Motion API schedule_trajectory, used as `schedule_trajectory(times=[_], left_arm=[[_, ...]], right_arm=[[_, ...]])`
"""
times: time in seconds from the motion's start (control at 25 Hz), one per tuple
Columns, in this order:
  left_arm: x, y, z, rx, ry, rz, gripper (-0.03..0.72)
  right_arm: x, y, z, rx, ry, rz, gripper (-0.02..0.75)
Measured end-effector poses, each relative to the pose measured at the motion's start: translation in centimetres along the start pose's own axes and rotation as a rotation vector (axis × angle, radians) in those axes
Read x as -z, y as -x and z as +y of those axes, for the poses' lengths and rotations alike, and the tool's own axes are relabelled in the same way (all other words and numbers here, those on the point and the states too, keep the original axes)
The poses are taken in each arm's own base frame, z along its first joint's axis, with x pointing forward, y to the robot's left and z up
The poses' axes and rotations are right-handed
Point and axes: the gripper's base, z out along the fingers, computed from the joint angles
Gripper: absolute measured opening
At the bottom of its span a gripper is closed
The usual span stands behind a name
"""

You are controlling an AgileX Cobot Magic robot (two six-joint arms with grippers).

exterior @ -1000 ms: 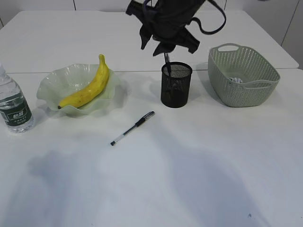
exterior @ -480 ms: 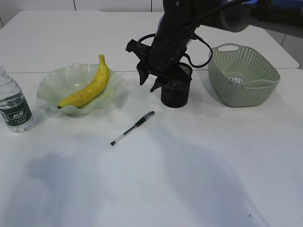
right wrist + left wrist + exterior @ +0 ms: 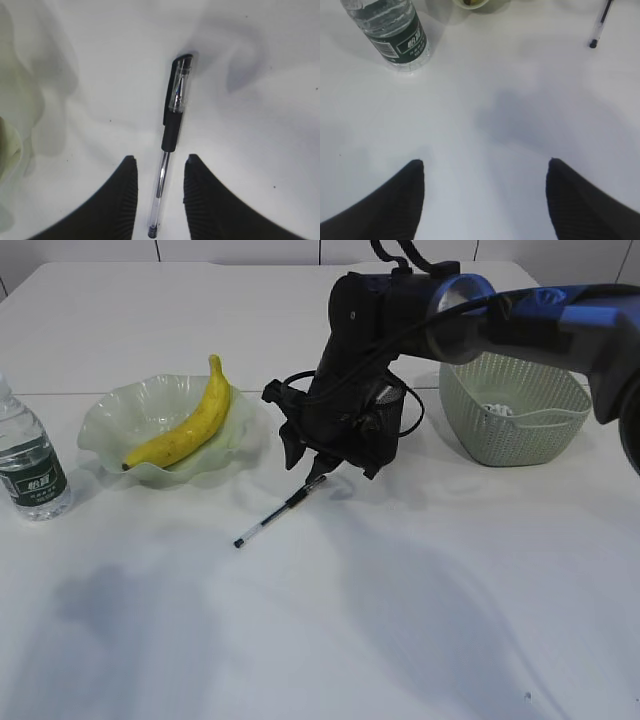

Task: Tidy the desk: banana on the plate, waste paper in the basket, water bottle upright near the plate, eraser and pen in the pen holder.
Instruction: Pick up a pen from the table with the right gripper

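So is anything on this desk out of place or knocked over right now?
Only the pen: it lies loose on the table, outside the pen holder, below the right gripper's open fingers. The banana is on the plate and the water bottle stands upright.

The banana [image 3: 188, 427] is yellow with brownish flecks, on a pale translucent green plate [image 3: 112, 420]. The basket [image 3: 515, 400] at the right is sage green with a perforated lattice. The pen holder [image 3: 385, 418] is black mesh. The pen [image 3: 171, 131] is clear with black grip and cap. The water bottle [image 3: 390, 27] at the left is clear (dark green label, white print). The table [image 3: 420, 620] is white.
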Motion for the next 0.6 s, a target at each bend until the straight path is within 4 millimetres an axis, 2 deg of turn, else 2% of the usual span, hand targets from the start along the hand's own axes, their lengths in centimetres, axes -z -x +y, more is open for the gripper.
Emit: schedule_trajectory(times=[0.28, 0.6], left_arm=[[0.0, 0.0, 0.0, 0.0, -0.001, 0.004, 0.538], [0.0, 0.0, 0.0, 0.0, -0.001, 0.004, 0.538]], right_arm=[[-1.5, 0.2, -0.2, -0.06, 0.005, -0.005, 0.239], [-1.6, 0.5, 0.2, -0.089, 0.048, -0.038, 0.239]])
